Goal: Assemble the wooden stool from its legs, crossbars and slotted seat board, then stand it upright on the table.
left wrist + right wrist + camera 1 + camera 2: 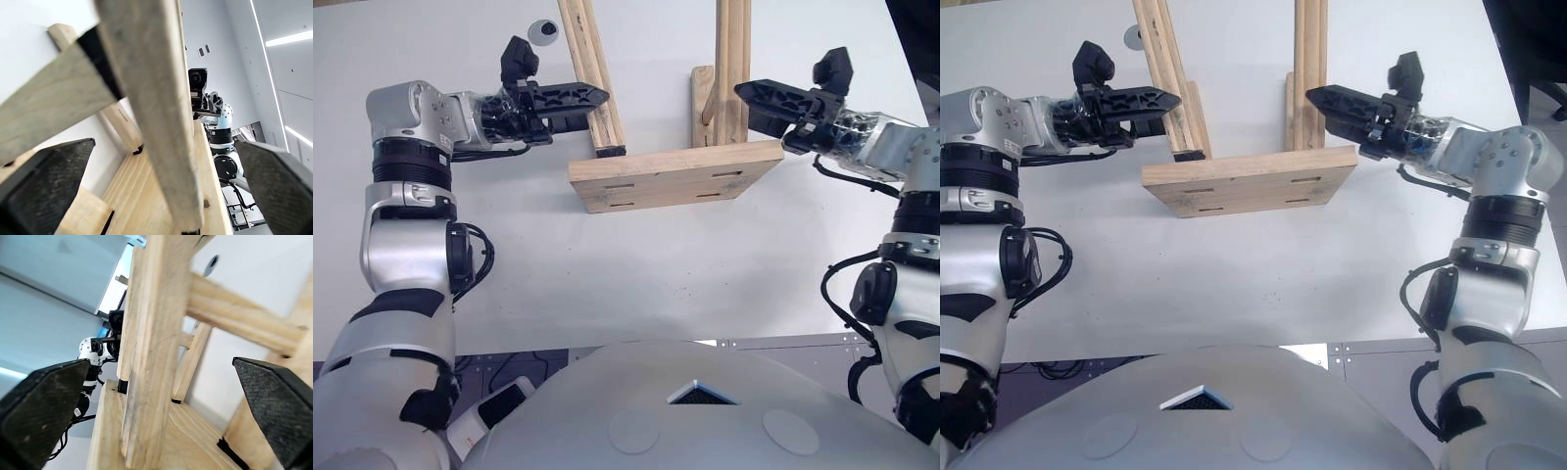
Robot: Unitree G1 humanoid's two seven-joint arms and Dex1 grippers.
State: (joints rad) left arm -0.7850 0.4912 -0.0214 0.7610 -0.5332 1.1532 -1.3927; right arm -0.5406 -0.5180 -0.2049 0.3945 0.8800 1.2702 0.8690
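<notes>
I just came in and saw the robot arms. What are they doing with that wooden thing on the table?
The robot is building a pale wooden stool. It looks almost put together, but it lies on its side on the white table and is not upright yet. The left pincer and the right pincer are at opposite sides of it, each open around one of its wooden legs.
</notes>
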